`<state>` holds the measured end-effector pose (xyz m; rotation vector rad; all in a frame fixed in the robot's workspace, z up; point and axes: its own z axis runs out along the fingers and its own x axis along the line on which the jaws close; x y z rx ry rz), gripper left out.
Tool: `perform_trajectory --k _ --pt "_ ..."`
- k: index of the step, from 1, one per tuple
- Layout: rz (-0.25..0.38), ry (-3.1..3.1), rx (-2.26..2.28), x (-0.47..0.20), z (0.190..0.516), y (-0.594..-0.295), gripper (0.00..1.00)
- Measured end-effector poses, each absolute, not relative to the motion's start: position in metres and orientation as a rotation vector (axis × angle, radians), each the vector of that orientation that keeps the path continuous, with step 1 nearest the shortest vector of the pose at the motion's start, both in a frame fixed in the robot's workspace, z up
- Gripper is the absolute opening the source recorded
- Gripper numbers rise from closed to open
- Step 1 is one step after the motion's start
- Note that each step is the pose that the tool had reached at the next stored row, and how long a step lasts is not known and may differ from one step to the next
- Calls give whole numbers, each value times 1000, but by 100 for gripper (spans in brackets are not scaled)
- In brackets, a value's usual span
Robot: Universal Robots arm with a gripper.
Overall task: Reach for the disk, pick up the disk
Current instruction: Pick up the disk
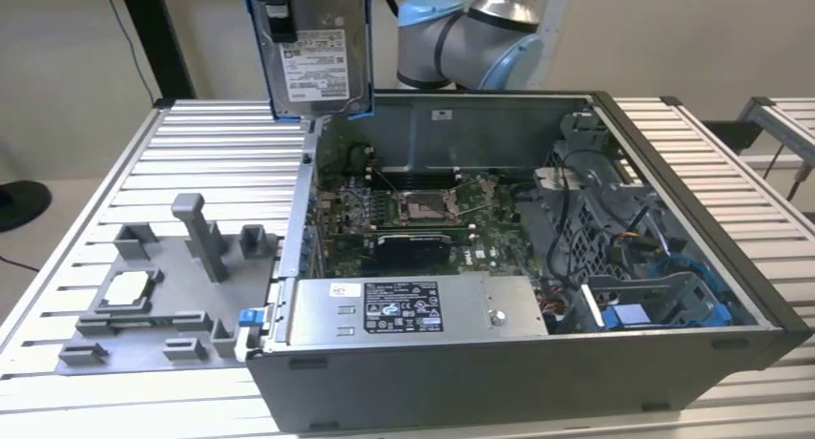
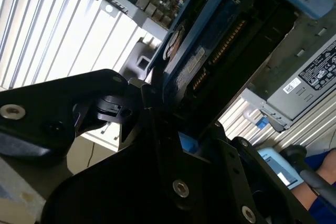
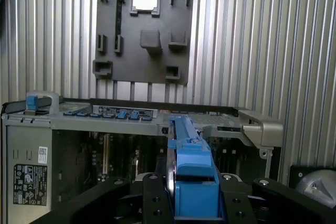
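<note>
Arm (image 1: 465, 38) reaches in from behind the open computer case (image 1: 510, 382). Its tool (image 3: 193, 200) is closed on the disk (image 1: 316, 52), with fingers either side of the blue rail. The disk hangs upright, its label face showing in the exterior view, above the case's side wall. Open slatted surface (image 1: 217, 143) lies beyond, where a grey fixture plate (image 1: 140, 296) sits well apart.

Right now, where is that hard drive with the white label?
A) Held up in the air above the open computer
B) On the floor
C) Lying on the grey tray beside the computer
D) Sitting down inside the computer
A: in the exterior view the disk hangs upright above a back corner of the open computer case, and in the first wrist view the claw grips its blue rail.
</note>
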<state>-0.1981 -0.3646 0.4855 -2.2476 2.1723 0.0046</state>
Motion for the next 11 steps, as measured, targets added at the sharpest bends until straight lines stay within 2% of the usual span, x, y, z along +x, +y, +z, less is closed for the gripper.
perform_trajectory --k 11 --pt "4 2172 -2247 -172 485 -365 0"
